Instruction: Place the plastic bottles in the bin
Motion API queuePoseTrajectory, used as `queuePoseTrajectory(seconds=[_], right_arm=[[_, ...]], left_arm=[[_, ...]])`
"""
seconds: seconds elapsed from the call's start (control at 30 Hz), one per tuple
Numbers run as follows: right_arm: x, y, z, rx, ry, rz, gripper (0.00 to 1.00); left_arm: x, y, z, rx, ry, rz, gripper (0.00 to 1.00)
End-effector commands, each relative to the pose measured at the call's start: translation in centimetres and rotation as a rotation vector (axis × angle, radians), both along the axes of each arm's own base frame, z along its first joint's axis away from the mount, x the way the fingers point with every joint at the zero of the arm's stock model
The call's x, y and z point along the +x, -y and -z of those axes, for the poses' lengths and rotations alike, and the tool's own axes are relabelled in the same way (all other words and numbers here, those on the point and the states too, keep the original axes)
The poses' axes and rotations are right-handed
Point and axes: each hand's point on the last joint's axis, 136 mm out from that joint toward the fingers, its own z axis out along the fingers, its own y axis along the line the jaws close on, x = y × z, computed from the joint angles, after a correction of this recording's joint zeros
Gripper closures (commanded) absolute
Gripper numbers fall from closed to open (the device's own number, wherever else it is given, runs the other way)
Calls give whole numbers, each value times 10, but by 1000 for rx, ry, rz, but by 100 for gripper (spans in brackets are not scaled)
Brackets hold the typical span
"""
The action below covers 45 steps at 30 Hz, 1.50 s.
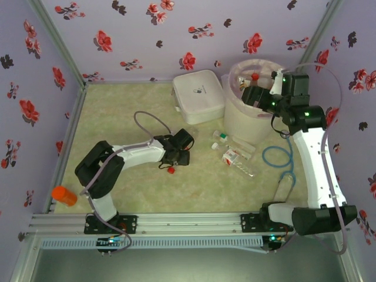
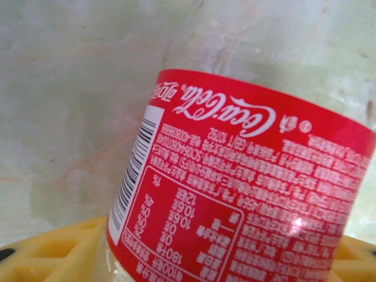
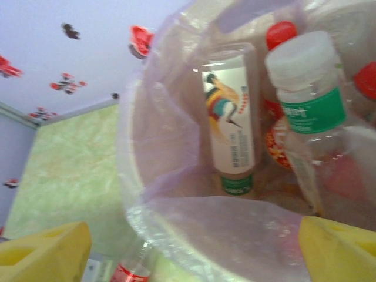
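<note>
Room: lavender walls printed with red and black flowers close in a pale green marbled tabletop (image 1: pixel 129 194).
Bin: the tall round white bucket (image 1: pixel 241 120) with a pinkish bag liner stands at the far right corner of the tabletop. A flat white lidded box (image 1: pixel 198 97) sits just beside it.
Already inside: a white-labelled clear plastic bottle (image 3: pixel 232 123) stands upside down, beside a white-capped one with a green band (image 3: pixel 308 88). Red caps show behind them.
Left gripper (image 1: pixel 174 157): near the middle of the tabletop, its yellow pads are closing on a clear plastic bottle with a red cola label (image 2: pixel 247 194).
Right gripper (image 3: pixel 188 252): it hovers over the bin's mouth, with its pads wide apart and nothing between them.
Left to collect: two clear bottles (image 1: pixel 235 154) lie on their sides just beside the bin's base, and a blue cable loop (image 1: pixel 277 157) lies near them.
Risk, slip: the cola bottle is smooth and round, so I think it could twist or drop on the way to the bin.
Risk, crowding: with the right arm moving above the bin, the two arms could clash at the rim.
Risk, liner: the loose bag edge could snag a pad, and a bottle could glance off those standing inside.
</note>
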Motion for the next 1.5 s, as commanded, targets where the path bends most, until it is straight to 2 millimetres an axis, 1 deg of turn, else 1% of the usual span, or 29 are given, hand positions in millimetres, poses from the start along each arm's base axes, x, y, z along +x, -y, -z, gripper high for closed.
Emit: queuePoseTrajectory(seconds=[0.0, 0.07, 0.17, 0.3, 0.33, 0.43, 0.47, 0.5, 0.57, 0.63, 0.73, 0.83, 0.93, 0.97, 1.03, 1.13, 1.2, 1.23, 1.27, 1.3, 1.33, 1.37, 1.4, 1.43, 1.47], right_arm=[[-15, -27, -34, 98, 100, -90, 12], [-19, -42, -39, 107, 112, -135, 14], [-21, -67, -40, 125, 114, -207, 16], [-13, -95, -37, 186, 91, -262, 16], [-10, -102, -36, 205, 82, -280, 16], [-3, -126, -32, 262, 57, -340, 4], [-1, -134, -31, 285, 51, -359, 1], [1, -142, -30, 311, 43, -376, 1], [4, -159, -25, 350, 15, -408, 1], [5, -174, -12, 345, -26, -436, 1], [6, -186, 6, 328, -71, -453, 1], [9, -192, 23, 318, -118, -454, 2], [12, -193, 34, 316, -129, -441, 9], [14, -193, 36, 312, -129, -435, 14], [14, -192, 37, 313, -127, -432, 24], [13, -191, 30, 312, -110, -428, 42], [12, -188, 24, 301, -96, -426, 54], [11, -187, 19, 295, -83, -427, 57], [10, -184, 14, 285, -68, -424, 59], [10, -181, 8, 271, -51, -421, 61], [10, -177, 0, 252, -27, -417, 63], [10, -170, -11, 223, 1, -404, 65], [10, -161, -23, 185, 36, -385, 67], [11, -151, -37, 148, 74, -361, 69], [11, -136, -51, 96, 113, -324, 71]], left_arm=[[14, -17, -49, 60, 116, 48, 50], [19, -20, -71, 42, 163, 74, 54], [23, -19, -107, -18, 243, 122, 56], [20, -15, -151, -125, 360, 182, 57], [19, -13, -161, -166, 386, 190, 58], [14, -5, -183, -308, 452, 223, 65], [12, -2, -186, -348, 464, 236, 68], [10, 2, -190, -388, 478, 250, 71], [9, 5, -192, -424, 485, 255, 74], [8, 7, -191, -440, 486, 255, 75], [7, 11, -194, -459, 491, 272, 75], [5, 14, -198, -485, 509, 290, 75], [5, 13, -198, -482, 508, 291, 75], [5, 13, -198, -481, 506, 292, 75], [4, 13, -194, -476, 496, 291, 75], [4, 12, -190, -477, 487, 279, 75], [4, 10, -192, -475, 482, 264, 73], [4, 10, -193, -476, 482, 260, 70], [5, 8, -196, -477, 486, 253, 61], [5, 7, -199, -479, 491, 242, 45], [5, 6, -203, -481, 498, 238, 31], [5, 5, -206, -480, 503, 237, 15], [5, 3, -207, -476, 503, 234, 6], [5, 2, -210, -473, 508, 232, 1], [4, 1, -211, -470, 508, 231, 0]])
